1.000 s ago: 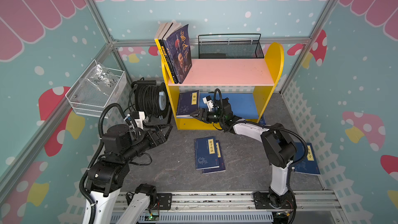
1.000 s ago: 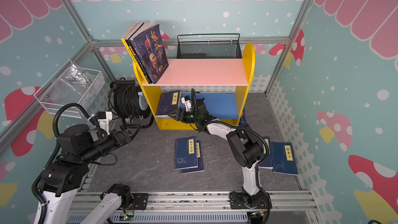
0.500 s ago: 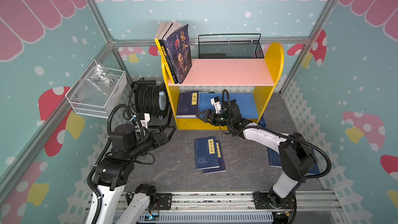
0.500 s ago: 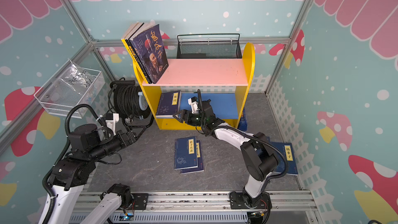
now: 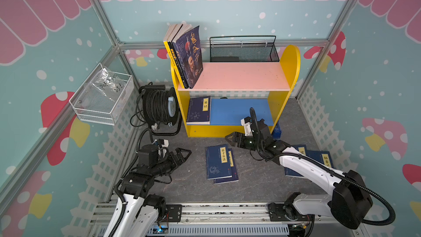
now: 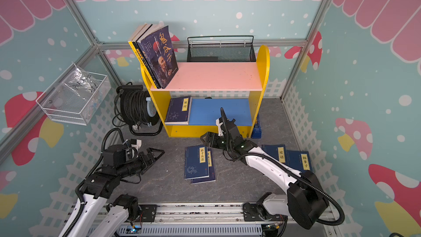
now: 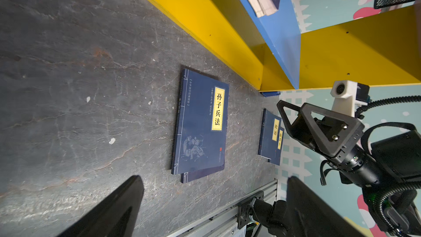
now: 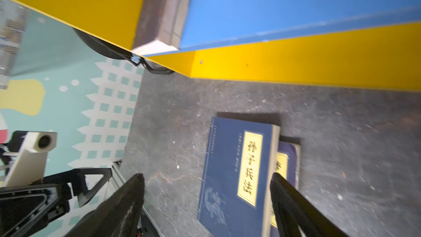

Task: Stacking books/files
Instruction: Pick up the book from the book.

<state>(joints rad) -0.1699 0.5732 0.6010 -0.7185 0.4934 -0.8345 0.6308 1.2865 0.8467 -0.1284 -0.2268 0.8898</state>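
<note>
Stacked flat on the grey floor just in front of the yellow bookshelf: two thin navy paperbacks, the upper bearing a yellow vertical title label and a pale line drawing, the lower peeking out along one side and the near edge. On the bookshelf's blue lower board, against its left wall: two more navy paperbacks stacked flat, the upper with the same yellow label. On its pink top board, at the left end: three thicker books standing upright with a slight lean, the frontmost purple with an old man's portrait and large orange characters, black and yellow spines behind it. On the floor off the bookshelf's right front corner: an overlapping navy pair with matching labels, partly hidden under the right arm. Just before the bookshelf's front edge, near the stack's far corner: right gripper, claws spread wide and empty. Further out from the bookshelf's left front corner: left gripper, claws also spread wide, gripping nothing.
</note>
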